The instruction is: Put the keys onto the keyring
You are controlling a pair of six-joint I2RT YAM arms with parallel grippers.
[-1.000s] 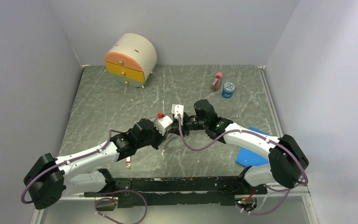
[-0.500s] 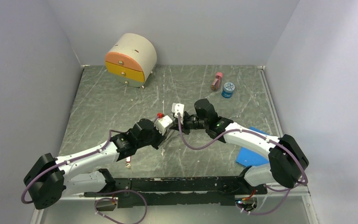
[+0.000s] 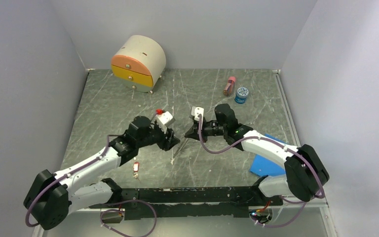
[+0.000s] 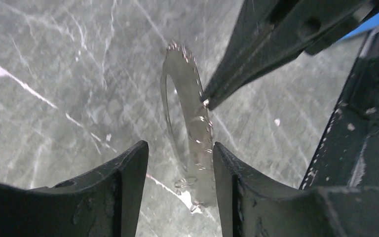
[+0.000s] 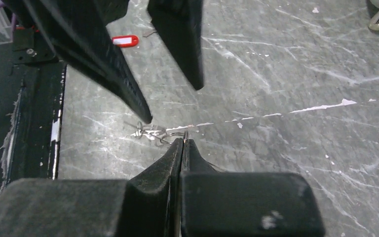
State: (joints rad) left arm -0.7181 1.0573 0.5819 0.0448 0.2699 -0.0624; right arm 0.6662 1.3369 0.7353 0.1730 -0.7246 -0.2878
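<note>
The keyring [image 4: 197, 133] is a thin wire hoop hanging on edge just above the table, blurred in the left wrist view. My right gripper [image 5: 184, 138] is shut on the wire near its top; its closed fingertips [image 4: 206, 102] reach in from the upper right. My left gripper [image 4: 180, 153] is open, and the hoop's lower part stands between its fingers without touching them. A few small wire loops [image 5: 148, 132] cling to the hoop. In the top view the keyring [image 3: 174, 155] shows as a faint line between both grippers. One key with a red tag [image 3: 136, 168] lies flat beside the left forearm; the same red tag [image 5: 125, 41] shows in the right wrist view.
A round-topped drawer box [image 3: 138, 61] stands at the back left. A pink bottle [image 3: 229, 85] and a blue-lidded jar [image 3: 242, 94] stand at the back right. A flat blue piece [image 3: 266, 160] lies under the right arm. A black rail [image 3: 192, 195] runs along the near edge.
My left gripper has opened and risen a little. The right gripper shut on the hoop and shifted slightly right. The red-tagged key now lies uncovered.
</note>
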